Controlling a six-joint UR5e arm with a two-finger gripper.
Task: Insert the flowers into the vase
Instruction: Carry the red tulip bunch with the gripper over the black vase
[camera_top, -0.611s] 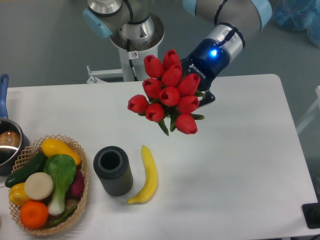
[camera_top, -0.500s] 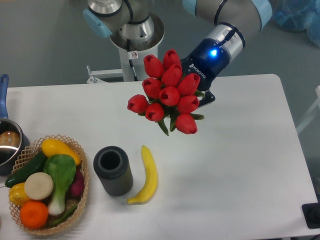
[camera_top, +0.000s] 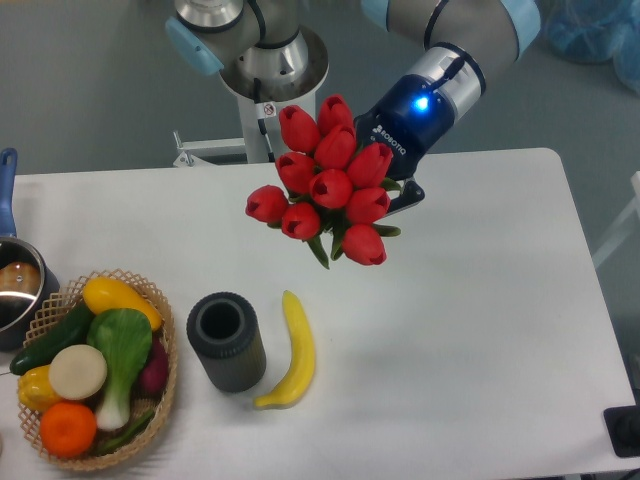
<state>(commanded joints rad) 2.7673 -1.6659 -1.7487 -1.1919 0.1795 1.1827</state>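
We see the flowers (camera_top: 326, 183) held up in the air above the white surface (camera_top: 470, 300), red buds facing the cam, stems running back into the end effector (camera_top: 398, 190). Its fingers are hidden behind the blooms, so we can't see the grip itself, but it carries the bunch. The vase (camera_top: 226, 342) stands upright on the surface, well below and to the left of the bunch, mouth open. A banana (camera_top: 291, 352) lies just beside the vase, w/ a wicker basket (camera_top: 92, 368) of veg on its other side.
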